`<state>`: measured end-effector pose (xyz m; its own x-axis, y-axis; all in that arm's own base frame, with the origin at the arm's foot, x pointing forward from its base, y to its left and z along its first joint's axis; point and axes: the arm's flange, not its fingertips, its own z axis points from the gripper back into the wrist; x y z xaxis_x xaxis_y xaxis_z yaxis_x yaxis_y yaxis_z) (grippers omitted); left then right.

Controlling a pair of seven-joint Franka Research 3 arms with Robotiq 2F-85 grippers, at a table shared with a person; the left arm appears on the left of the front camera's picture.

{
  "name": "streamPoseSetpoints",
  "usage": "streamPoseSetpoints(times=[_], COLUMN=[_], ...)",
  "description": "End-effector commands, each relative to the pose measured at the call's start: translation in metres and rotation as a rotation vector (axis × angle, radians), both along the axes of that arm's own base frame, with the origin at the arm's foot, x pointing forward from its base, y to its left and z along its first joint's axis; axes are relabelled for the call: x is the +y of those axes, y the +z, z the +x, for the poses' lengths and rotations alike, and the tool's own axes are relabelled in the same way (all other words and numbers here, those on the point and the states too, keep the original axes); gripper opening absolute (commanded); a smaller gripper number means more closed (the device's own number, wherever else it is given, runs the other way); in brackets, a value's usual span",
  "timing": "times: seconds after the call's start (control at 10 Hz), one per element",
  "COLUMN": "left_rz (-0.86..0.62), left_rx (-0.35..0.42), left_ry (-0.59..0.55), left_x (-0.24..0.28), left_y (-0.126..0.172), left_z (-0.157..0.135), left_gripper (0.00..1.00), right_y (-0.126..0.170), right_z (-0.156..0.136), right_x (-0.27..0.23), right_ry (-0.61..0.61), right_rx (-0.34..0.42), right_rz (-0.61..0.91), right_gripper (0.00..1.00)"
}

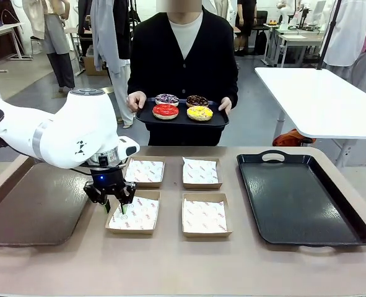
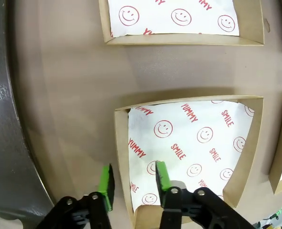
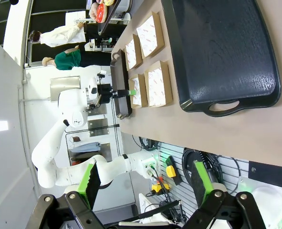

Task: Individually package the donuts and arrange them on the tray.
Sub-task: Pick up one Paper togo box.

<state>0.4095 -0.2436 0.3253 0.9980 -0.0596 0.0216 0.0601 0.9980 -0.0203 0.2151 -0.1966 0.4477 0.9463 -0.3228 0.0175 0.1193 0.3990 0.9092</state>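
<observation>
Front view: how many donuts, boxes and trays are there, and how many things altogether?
Donuts: 4 (red donut, yellow donut, dark sprinkled donut, brown donut)
Cardboard boxes: 4
Trays: 3 (held tray, black tray, brown tray)
Total: 11

Red print reads "YUMMY" and "SMILE", repeated among smiley faces, on the white paper liner (image 2: 193,138) inside the cardboard box (image 2: 121,157) at centre frame in the left wrist view.
</observation>
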Motion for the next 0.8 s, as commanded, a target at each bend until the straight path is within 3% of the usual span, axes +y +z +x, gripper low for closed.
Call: streamPoseSetpoints(times=[0.0, 0.1, 0.5, 0.7], left_rz=[0.025, 0.026, 0.03, 0.015], left_rx=[-0.015, -0.013, -0.006, 0.033], left_ry=[0.027, 0.027, 0.024, 0.007], left_x=[-0.007, -0.006, -0.005, -0.007], left_y=[0.0, 0.0, 0.001, 0.026], left_z=[0.0, 0.0, 0.001, 0.001], left_gripper=[0.09, 0.0, 0.0, 0.0], right_y=[-0.002, -0.002, -0.002, -0.002], right_z=[0.0, 0.0, 0.0, 0.0], right_x=[0.003, 0.003, 0.003, 0.003], right_ry=[-0.012, -0.012, -0.012, -0.012], right_rx=[-0.008, -0.008, -0.008, -0.008], right_rz=[0.003, 0.003, 0.003, 0.003], right_gripper=[1.0, 1.0, 1.0, 1.0])
